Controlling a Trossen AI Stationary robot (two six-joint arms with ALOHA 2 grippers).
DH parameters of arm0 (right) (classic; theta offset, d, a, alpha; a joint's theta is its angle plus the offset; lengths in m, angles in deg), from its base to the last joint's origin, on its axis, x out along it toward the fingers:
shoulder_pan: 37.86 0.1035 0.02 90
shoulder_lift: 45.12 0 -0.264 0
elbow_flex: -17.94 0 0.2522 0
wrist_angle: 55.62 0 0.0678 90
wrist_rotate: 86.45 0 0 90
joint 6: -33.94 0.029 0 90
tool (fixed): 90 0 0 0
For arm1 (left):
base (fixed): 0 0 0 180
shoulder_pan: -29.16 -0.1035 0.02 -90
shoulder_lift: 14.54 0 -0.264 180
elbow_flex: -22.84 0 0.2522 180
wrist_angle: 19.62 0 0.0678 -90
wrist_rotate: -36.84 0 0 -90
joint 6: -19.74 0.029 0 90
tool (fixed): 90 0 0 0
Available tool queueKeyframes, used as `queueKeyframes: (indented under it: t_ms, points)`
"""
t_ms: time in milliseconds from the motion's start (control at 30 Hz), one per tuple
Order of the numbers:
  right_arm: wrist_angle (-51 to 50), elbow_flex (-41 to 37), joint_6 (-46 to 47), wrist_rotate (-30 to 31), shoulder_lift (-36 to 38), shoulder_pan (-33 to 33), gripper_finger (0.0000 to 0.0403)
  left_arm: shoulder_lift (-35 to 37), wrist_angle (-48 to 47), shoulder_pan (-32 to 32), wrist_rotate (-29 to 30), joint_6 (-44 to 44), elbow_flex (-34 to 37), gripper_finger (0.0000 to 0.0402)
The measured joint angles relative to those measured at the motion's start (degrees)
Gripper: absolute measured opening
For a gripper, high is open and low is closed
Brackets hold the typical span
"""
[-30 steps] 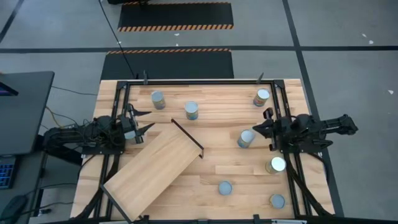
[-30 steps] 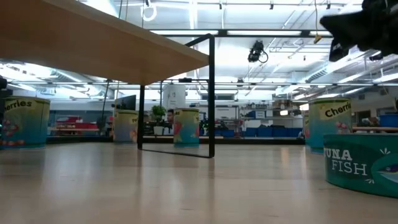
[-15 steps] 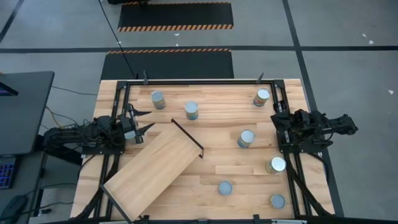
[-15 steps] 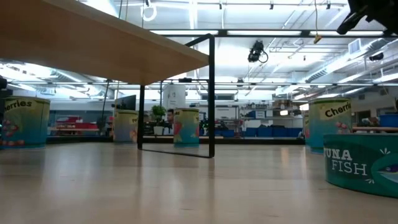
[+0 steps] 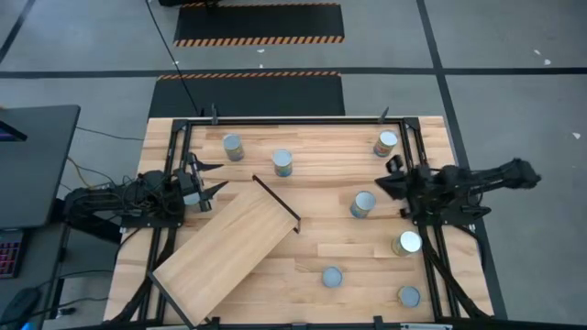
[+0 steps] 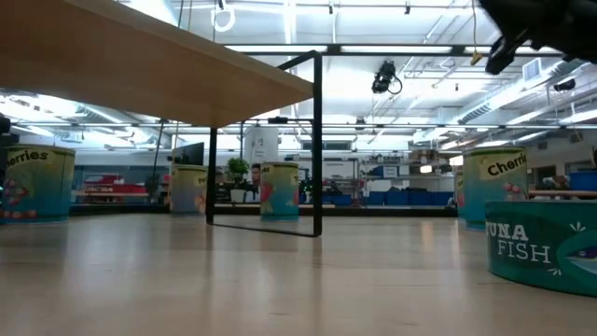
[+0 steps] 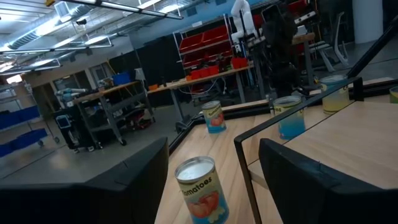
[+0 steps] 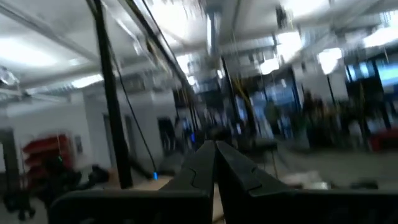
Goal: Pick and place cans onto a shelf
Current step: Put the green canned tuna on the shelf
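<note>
Grey concrete floor with two black mats edged in orange and black stripes surrounds the butcher-block worktop (image 5: 321, 252) of pale wood strips, and behind it the room shows ceiling lights, red storage bins and work benches. On the worktop lies the long light plywood shelf (image 5: 225, 252) with a thin black metal frame, set diagonally.

The left tool (image 5: 209, 178) waits at the left edge of the worktop, its fingers apart and holding nothing; the upper end of the shelf is just beside it. Ahead of it stand two small cylindrical cans with silver tops, the first can (image 5: 233, 147) and the second can (image 5: 282, 162).

The right tool (image 5: 385, 180) hangs above the right side of the worktop, its fingers pressed together and empty. A third can (image 5: 363, 203) stands near it, just below its tip in the high view, not touching. A fourth can (image 5: 386, 142) is near it on the far side. Three other cans (image 5: 407, 243) stand toward the near right corner, well apart from the shelf.
</note>
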Motion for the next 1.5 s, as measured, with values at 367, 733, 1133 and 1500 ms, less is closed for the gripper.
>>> queueKeyframes:
  t_ms: [367,733,1133,1500]
  points:
    - [-8.2,15.8,2.6,1.7,-33.0,3.8,0.0005,0.0,0.0,0.0,0.0,0.0,0.0,0.0256]
    - [-48.2,43.6,4.7,11.9,-55.1,17.2,0.0002,0.0,0.0,0.0,0.0,0.0,0.0,0.0256]
    - [-58.0,55.8,13.9,6.5,-71.9,26.4,0.0138,0.0,0.0,0.0,0.0,0.0,0.0,0.0256]
    - [-61.5,64.3,11.5,-2.1,-84.3,27.7,0.0369,0.0,0.0,0.0,0.0,0.0,0.0,0.0256]
